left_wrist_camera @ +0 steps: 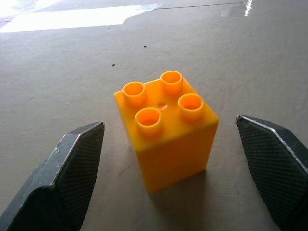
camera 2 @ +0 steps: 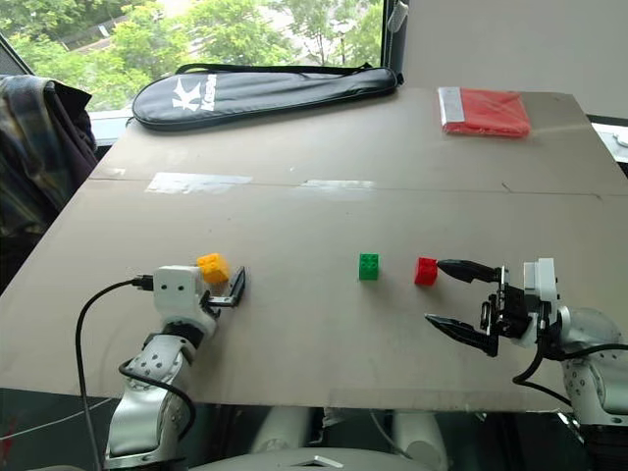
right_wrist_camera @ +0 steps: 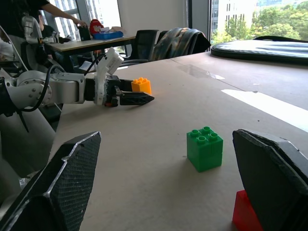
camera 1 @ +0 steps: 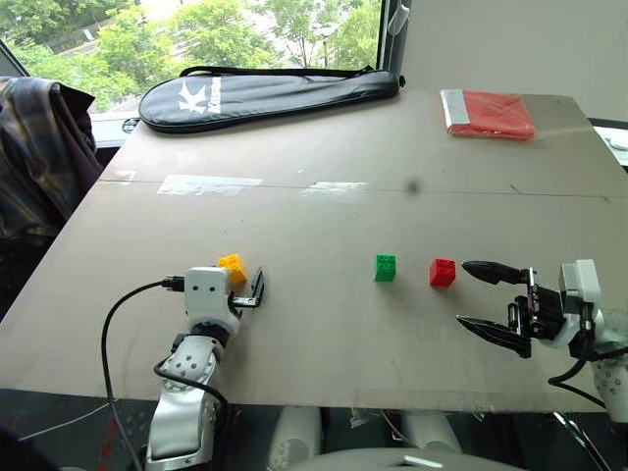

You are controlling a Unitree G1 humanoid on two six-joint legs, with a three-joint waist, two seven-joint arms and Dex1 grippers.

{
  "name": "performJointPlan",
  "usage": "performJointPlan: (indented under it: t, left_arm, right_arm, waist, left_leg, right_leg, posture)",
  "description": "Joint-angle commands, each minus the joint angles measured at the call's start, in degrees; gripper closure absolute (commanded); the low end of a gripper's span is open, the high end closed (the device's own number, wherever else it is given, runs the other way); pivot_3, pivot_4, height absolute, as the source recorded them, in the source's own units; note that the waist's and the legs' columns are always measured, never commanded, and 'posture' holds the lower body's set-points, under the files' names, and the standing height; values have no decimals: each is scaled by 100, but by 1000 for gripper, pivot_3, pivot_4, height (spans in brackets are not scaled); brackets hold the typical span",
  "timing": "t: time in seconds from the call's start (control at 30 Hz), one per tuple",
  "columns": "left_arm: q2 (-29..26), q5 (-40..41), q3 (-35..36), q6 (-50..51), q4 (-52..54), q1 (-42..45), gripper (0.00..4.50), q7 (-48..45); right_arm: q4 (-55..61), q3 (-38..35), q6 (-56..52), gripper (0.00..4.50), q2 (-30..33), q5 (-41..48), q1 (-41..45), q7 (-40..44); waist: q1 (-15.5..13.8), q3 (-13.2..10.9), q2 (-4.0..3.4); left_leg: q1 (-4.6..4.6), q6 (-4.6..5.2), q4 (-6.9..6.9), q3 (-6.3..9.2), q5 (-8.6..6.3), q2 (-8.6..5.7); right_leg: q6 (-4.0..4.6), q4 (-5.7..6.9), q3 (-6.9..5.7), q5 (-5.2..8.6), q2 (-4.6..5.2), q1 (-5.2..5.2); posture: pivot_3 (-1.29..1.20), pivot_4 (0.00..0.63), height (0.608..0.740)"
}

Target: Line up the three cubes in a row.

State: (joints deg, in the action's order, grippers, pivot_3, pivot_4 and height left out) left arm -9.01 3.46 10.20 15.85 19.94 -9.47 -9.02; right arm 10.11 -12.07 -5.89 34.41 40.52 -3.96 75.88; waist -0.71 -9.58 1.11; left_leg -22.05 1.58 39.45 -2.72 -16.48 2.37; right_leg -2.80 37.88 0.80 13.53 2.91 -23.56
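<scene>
Three studded cubes stand on the brown table point(camera 1: 324, 206). The yellow cube point(left_wrist_camera: 166, 127) stands upright between the pads of my left gripper point(camera 1: 241, 272), which is open, with a gap on each side. To its right the green cube point(camera 1: 386, 267) and the red cube point(camera 1: 443, 272) stand close together, roughly level with it. My right gripper point(camera 1: 463, 292) is open and points left, its upper fingertip just right of the red cube without touching. In the right wrist view the green cube point(right_wrist_camera: 205, 148) lies ahead and the red cube point(right_wrist_camera: 248, 214) beside the right finger.
A black racket bag point(camera 1: 265, 95) lies along the table's far edge and a flat red packet point(camera 1: 488, 113) at the far right corner. A plaid garment point(camera 1: 39, 147) hangs left of the table. A black cable point(camera 1: 113, 314) loops off my left wrist.
</scene>
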Motion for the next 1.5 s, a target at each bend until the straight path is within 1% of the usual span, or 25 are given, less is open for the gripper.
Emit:
performJointPlan:
  t: [0.03, 0.23, 0.27, 0.3, 0.33, 0.47, 0.5, 0.7, 0.77, 0.8, 0.9, 0.97, 1.0, 1.03, 1.07, 1.13, 1.2, 1.3, 1.4, 1.5]
  left_arm:
    - [-10, -17, 22, -173, -93, 34, 19, 89]
    - [-212, 136, 199, -298, -408, 171, 19, -49]
    - [-242, 164, 221, -315, -454, 194, 522, -62]
    - [-264, 206, 262, -336, -501, 222, 723, -68]
    - [-266, 268, 299, -360, -540, 237, 1296, -84]
    - [-236, 319, 222, -476, -639, 214, 3025, -114]
    - [-216, 304, 181, -485, -654, 214, 3174, -95]
    - [-194, 219, 118, -508, -851, 437, 3163, 81]
    - [-293, 250, 83, -587, -933, 582, 3163, -56]
    - [-409, 311, 9, -685, -1046, 744, 3163, -304]
    - [-853, 596, -354, -954, -1430, 1209, 3163, -1445]
    - [-1142, 972, -639, -950, -1613, 1504, 3163, -2482]
    - [-1358, 1266, -839, -841, -1642, 1646, 3163, -3241]
    - [-1568, 1384, -1038, -888, -1718, 1785, 3163, -3850]
    - [-1741, 1405, -1219, -1026, -1917, 1985, 3163, -4382]
    - [-1935, 1373, -1507, -1308, -2426, 2447, 3163, -5139]
    - [-1974, 1206, -1783, -1799, -3067, 2959, 3163, -5757]
    - [-1820, 938, -2218, -2634, -4282, 3831, 3163, -6685]
    - [-1534, 705, -2383, -3276, -5508, 4563, 3163, -7078]
    - [-1347, 548, -2428, -3739, -6387, 5017, 3163, -7374]
  right_arm:
    - [134, -153, 131, 0, -9, 56, -25, -12]
    - [138, -155, 208, 0, -34, 29, -76, -44]
    - [136, -153, 219, 0, -36, 28, -76, -53]
    - [134, -156, 235, 0, -40, 26, -79, -61]
    - [134, -165, 256, 0, -47, 19, -85, -79]
    - [171, -184, 289, 0, -46, 24, -130, -136]
    - [187, -184, 287, 0, -41, 33, -145, -152]
    - [273, -169, 284, 0, -34, 42, -207, -251]
    - [290, -166, 285, 0, -38, 44, -212, -290]
    - [294, -163, 291, 0, -46, 43, -219, -307]
    - [288, -131, 304, 0, -71, 25, -215, -347]
    - [277, -118, 304, 0, -78, 20, -200, -366]
    - [267, -115, 300, 0, -76, 20, -187, -372]
    - [258, -115, 296, 0, -75, 21, -173, -378]
    - [251, -117, 293, 0, -72, 23, -162, -384]
    - [253, -128, 299, 0, -71, 27, -167, -390]
    - [291, -140, 306, 0, -83, 25, -195, -422]
    - [445, -215, 293, 0, -76, 35, -277, -554]
    - [590, -306, 274, 0, -35, 79, -416, -628]
    - [685, -363, 265, 0, -23, 108, -554, -644]
  waist:
    - [0, 0, 0]
    - [-1, 0, -1]
    - [4, 1, -1]
    - [7, 1, -2]
    - [4, 1, -2]
    - [2, 1, -2]
    - [1, 1, -2]
    - [-14, 4, -7]
    - [-14, 4, -7]
    - [-17, 4, -7]
    - [-17, 4, -7]
    - [-7, 4, -7]
    - [-5, 4, -7]
    - [-3, 4, -6]
    - [4, 3, -7]
    - [4, 3, -8]
    - [-5, 2, -8]
    - [-23, 3, -8]
    - [-14, 2, -7]
    - [14, 1, -5]
  left_leg:
    - [0, 0, -1, 1, 0, 0]
    - [4, 0, -3, 3, 0, 0]
    - [5, 0, -3, 2, 0, 1]
    - [6, 0, -3, 0, 0, 1]
    - [6, 0, -3, -2, 0, 1]
    - [6, 0, -3, -1, 0, 1]
    - [5, 0, -3, 0, 0, 1]
    - [6, 0, -2, -1, 0, 0]
    - [6, 0, -2, 1, 1, 0]
    - [7, 0, -2, 2, 1, 0]
    - [5, -1, 0, -3, 2, -1]
    - [1, -2, 1, -4, 3, -1]
    - [-1, -2, 0, -4, 2, -1]
    - [-6, -3, 0, -5, 2, -2]
    - [-11, -3, 0, -5, 1, -2]
    - [-17, -3, -3, -5, 1, -2]
    - [-21, -3, -4, -8, 1, -2]
    - [-30, -3, 0, 1, 2, -3]
    - [-38, -2, 7, 0, 2, -5]
    - [-51, -1, 8, 0, 1, -6]
  right_leg:
    - [0, 0, -1, 0, 0, 0]
    - [5, 3, -3, 3, -1, 0]
    - [7, 3, -2, 4, -1, 0]
    - [7, 3, 0, 4, -1, 0]
    - [7, 3, 1, 4, 0, 0]
    - [4, 3, 0, 2, 0, 0]
    - [3, 3, 0, 2, 0, 0]
    - [5, 3, 0, 3, 1, 1]
    - [6, 5, -1, 4, 1, 1]
    - [6, 6, -2, 4, 0, 2]
    - [9, 8, -11, 5, -6, 1]
    - [10, 7, -11, 4, -6, 0]
    - [8, 5, -8, 3, -6, -1]
    - [6, 1, -9, 1, -5, -2]
    - [4, -2, -9, 1, -5, -5]
    - [-2, -3, -6, -1, -5, -14]
    - [-6, -4, -17, -4, -8, -15]
    - [-4, -4, -30, -3, -11, -15]
    - [-6, -8, -29, -4, -10, -15]
    - [-12, -19, -27, -7, -10, -21]
  posture:
    - [0, 150, 708]
    - [0, 150, 708]
    - [0, 150, 708]
    - [0, 150, 708]
    - [0, 150, 708]
    - [0, 150, 708]
    - [0, 150, 708]
    - [0, 150, 708]
    - [0, 150, 708]
    - [0, 150, 708]
    - [0, 150, 708]
    - [0, 150, 708]
    - [0, 150, 708]
    - [0, 150, 708]
    - [0, 150, 708]
    - [0, 150, 708]
    - [0, 150, 708]
    - [0, 150, 708]
    - [0, 150, 708]
    - [0, 150, 708]
